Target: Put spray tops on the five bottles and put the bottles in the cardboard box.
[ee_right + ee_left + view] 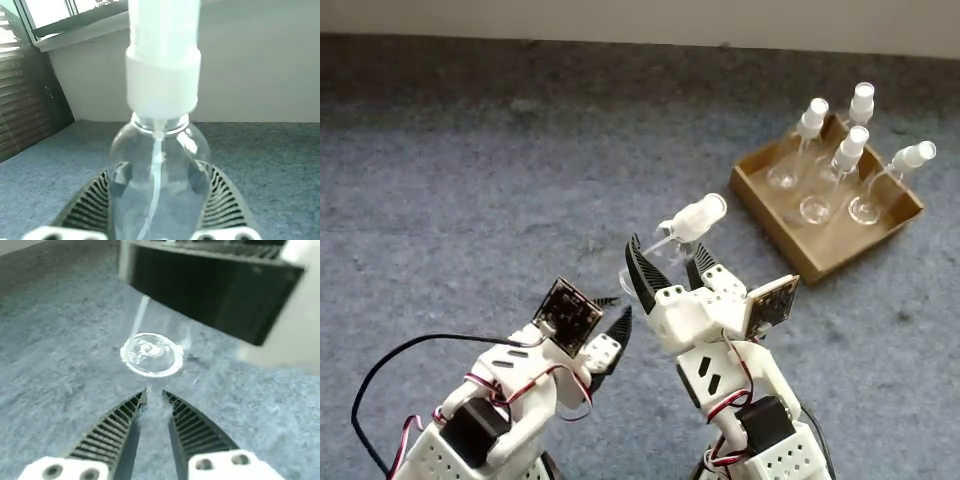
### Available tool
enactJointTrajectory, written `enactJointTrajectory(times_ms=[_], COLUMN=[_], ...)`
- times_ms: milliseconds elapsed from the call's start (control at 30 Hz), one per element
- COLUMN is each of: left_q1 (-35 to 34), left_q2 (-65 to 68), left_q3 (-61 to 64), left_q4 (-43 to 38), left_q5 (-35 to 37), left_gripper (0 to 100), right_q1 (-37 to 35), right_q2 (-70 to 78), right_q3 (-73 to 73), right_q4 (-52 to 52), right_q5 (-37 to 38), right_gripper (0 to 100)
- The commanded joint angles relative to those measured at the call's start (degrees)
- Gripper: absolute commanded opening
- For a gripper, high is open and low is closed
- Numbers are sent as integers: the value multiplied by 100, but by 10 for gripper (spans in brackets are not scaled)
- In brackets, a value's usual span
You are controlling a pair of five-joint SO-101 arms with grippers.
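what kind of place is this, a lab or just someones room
Likely an ordinary room, not a lab: grey carpet under the box, a plain pale wall, and a window with slatted blinds behind the held bottle.

Plenty of bare table [470, 170] out left and along the far side. Tight in the middle: left gripper [154, 394] just beside the right gripper [667, 256], barely a gap between the arms. Right jaws full, clamped on the bottle [160, 170], held upright. Open table between that bottle and the box. Crowded inside: four bottles [815, 205], spray tops [850, 145] poking well above the walls. Some bare floor along the far wall.
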Motion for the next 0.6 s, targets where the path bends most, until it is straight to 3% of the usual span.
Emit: enactJointTrajectory(times_ms=[0,333,567], left_q1=[409,470,479], left_q2=[-57,-57,-57], left_q3=[-242,910,1042], left_q4=[-149,-2321,-2602], left_q5=[-9,-9,-9], left_gripper=[5,5,5], right_q1=[-40,-40,-57], right_q2=[-92,-92,-92], right_q3=[813,813,813], right_q4=[4,4,4], right_q5=[-62,-62,703], right_gripper=[32,32,32])
